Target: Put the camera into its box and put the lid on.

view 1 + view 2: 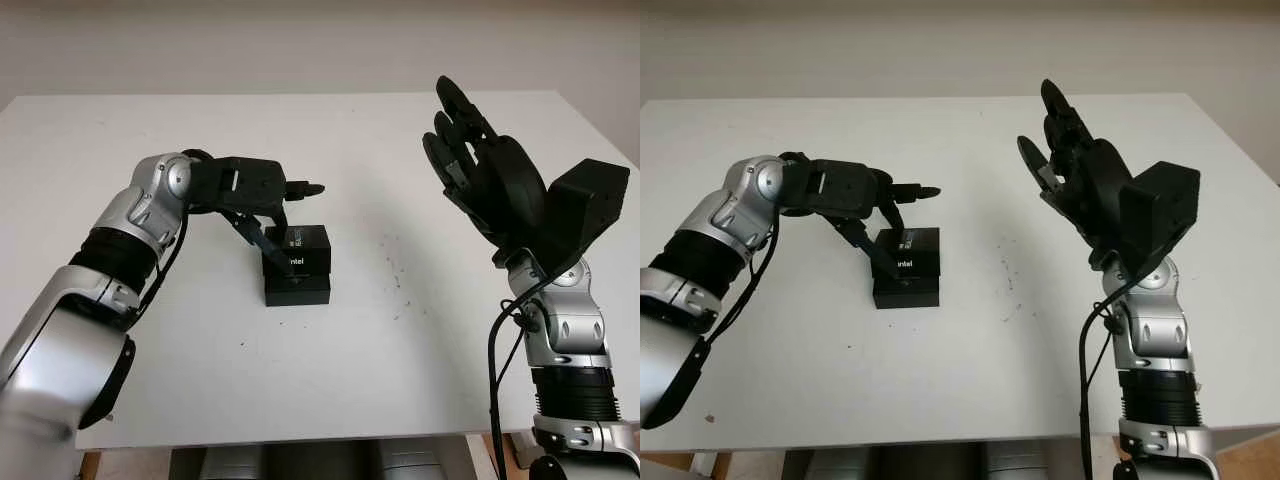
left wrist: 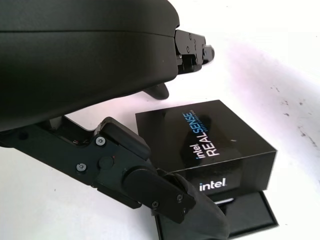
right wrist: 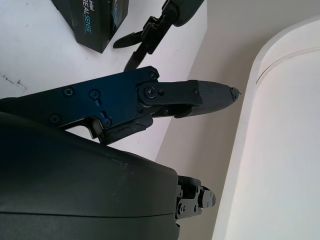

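Left hand beside lid, fingers still open | right hand raised, open

Bright, even light fills the room — soft and seemingly from overhead. The white tabletop glows almost blown out in places, with faint shadows beneath the arms. The black box catches a dull sheen on its top, lettering crisp. Close to the wrist cameras, each hand's shell goes soft and blurred — distant surfaces wash out.

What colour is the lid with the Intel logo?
Black, with white and blue lettering; the lid shows best in the left wrist view.
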